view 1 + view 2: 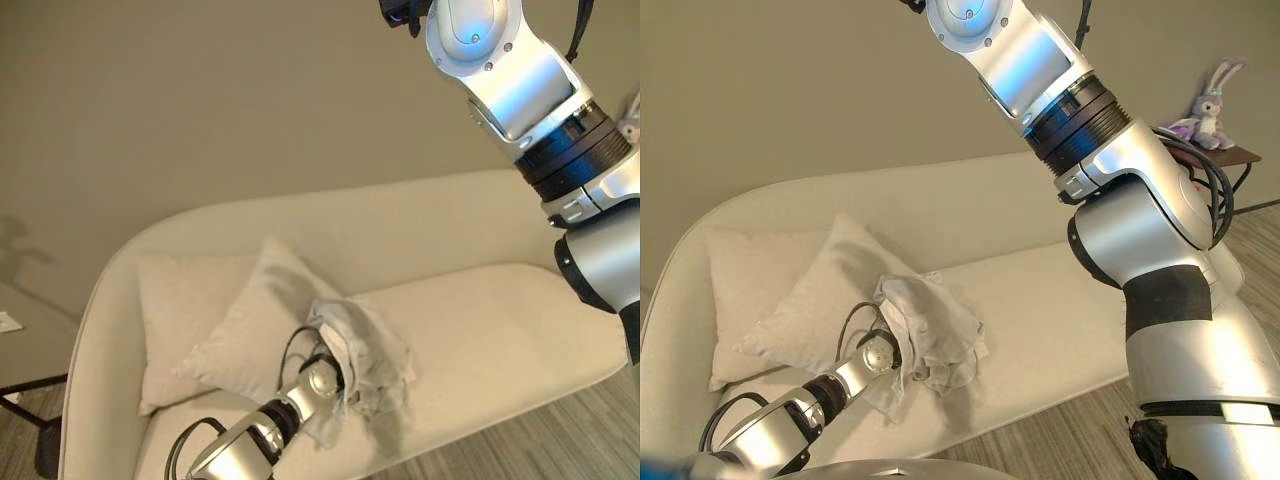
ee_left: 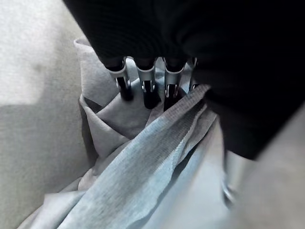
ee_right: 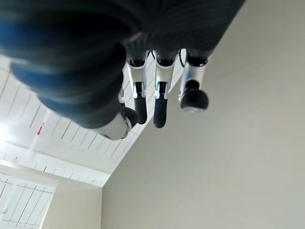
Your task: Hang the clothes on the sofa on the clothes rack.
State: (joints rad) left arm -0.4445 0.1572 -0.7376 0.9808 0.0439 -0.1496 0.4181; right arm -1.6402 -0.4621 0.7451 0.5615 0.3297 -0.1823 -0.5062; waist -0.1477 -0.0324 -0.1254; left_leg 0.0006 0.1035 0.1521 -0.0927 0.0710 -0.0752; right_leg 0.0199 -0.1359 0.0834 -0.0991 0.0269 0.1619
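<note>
None of the hanging was done: the left hand (image 2: 143,81) was starting to close its fingers on the pale garment (image 1: 365,355), bunched on the sofa (image 1: 500,310), while the raised right hand (image 3: 157,95) hung loosely open, holding nothing.

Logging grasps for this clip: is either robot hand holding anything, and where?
The left robot hand is closing on, but not yet gripping, the grey garment in its bunched folds on the sofa. The right robot hand holds nothing.
</note>
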